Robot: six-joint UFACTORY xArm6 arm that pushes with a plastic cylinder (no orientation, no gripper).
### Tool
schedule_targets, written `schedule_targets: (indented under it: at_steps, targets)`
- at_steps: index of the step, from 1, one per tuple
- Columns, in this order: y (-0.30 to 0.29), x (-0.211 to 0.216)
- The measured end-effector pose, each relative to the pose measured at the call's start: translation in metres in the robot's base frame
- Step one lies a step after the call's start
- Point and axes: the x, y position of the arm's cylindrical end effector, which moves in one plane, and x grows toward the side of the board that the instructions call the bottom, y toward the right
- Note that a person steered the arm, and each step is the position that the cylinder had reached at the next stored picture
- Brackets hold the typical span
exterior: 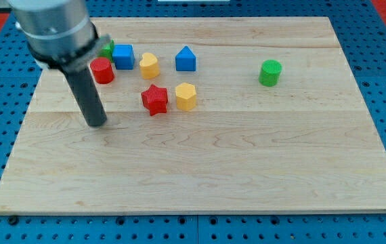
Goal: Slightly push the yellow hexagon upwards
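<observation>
My tip point(97, 123) — a bare rod, no end effector to open or close — sits left of the red star point(154, 99), which could get knocked while I reach beneath the yellow hexagon point(186, 96).

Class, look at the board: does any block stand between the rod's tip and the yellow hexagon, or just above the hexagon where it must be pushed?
Yes. The red star stands between my tip and the yellow hexagon, close to its left side. Directly above the hexagon, the blue block stands apart from it; a slight push should stop short.

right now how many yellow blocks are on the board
2: the yellow hexagon right of the red star, and a yellow block between the blue cube and blue block.
</observation>
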Motion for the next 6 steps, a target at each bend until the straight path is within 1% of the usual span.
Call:
schedule_targets:
  at_steps: [1,2,3,4,5,6]
  targets:
    - [0.073,-0.009]
    - [0.172,-0.004]
    - [0.191,0.026]
    - [0.198,-0.014]
    - [0.216,-0.038]
    - [0.198,-0.007]
